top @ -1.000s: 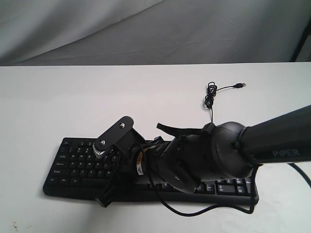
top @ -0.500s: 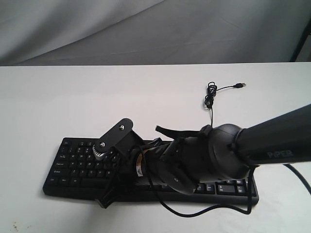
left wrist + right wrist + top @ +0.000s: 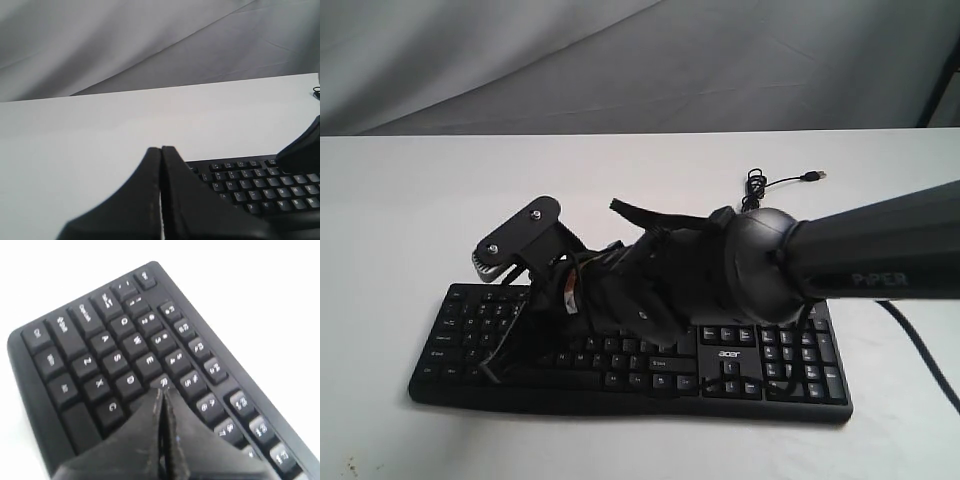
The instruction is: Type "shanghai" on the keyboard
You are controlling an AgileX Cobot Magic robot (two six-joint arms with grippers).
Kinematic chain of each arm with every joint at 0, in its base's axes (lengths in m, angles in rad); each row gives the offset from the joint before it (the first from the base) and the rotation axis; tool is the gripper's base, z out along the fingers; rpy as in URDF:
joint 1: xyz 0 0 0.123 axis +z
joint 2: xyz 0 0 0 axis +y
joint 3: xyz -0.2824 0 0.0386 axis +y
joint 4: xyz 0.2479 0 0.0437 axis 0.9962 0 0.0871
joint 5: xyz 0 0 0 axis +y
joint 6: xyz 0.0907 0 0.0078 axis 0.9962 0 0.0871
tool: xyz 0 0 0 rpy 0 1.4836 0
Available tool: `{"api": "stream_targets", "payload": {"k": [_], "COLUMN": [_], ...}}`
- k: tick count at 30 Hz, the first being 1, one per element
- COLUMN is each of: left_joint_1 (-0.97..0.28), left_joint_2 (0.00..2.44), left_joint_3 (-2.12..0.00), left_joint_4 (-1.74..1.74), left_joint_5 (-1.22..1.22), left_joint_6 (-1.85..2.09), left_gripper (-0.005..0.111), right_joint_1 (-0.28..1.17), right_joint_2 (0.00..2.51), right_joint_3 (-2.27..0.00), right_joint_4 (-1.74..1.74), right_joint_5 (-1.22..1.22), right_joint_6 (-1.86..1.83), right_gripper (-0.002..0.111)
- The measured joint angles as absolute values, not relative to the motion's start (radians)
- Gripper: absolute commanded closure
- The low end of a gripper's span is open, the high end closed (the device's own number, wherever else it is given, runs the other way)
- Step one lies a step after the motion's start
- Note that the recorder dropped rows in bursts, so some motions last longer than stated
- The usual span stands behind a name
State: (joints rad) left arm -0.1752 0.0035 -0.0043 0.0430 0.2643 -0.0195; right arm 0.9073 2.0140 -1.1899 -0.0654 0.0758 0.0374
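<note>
The black keyboard point(image 3: 770, 360) with white legends and an "acer" logo lies near the table's front edge. My right arm reaches across it from the right. Its gripper point(image 3: 496, 366) is shut, with nothing between its fingers, above the keyboard's left end. In the right wrist view the shut tips point(image 3: 162, 391) point at the letter keys point(image 3: 116, 359), just under the R key; whether they touch a key I cannot tell. The left gripper point(image 3: 161, 150) is shut and empty, beside the keyboard's point(image 3: 250, 187) left end, and does not show in the exterior view.
The keyboard's thin black cable point(image 3: 753, 192) lies coiled behind it on the white table point(image 3: 420, 200), ending in a USB plug point(image 3: 811, 176). A grey cloth backdrop point(image 3: 620, 60) hangs behind the table. The right arm's own cable loops over the number pad side.
The right arm has swung left and back over the keyboard. Its shut gripper has moved a little left and back from the front edge of the left key block, uncovering the keyboard's middle and the logo.
</note>
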Motion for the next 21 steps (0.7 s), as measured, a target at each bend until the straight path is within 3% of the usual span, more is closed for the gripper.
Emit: {"api": "stream_targets", "payload": {"k": [21], "left_joint_1": [-0.175], "left_joint_2": [0.003], "left_joint_3": [-0.004], "left_joint_4": [0.043], "left_joint_5": [0.264], "left_joint_6": [-0.02], "left_gripper": [0.107], "right_joint_1": [0.907], "right_joint_2": [2.095], "right_joint_3": [-1.206], "right_joint_4": [-0.065], "right_joint_5": [0.081], "right_joint_6": [0.024], "right_gripper": [0.108]}}
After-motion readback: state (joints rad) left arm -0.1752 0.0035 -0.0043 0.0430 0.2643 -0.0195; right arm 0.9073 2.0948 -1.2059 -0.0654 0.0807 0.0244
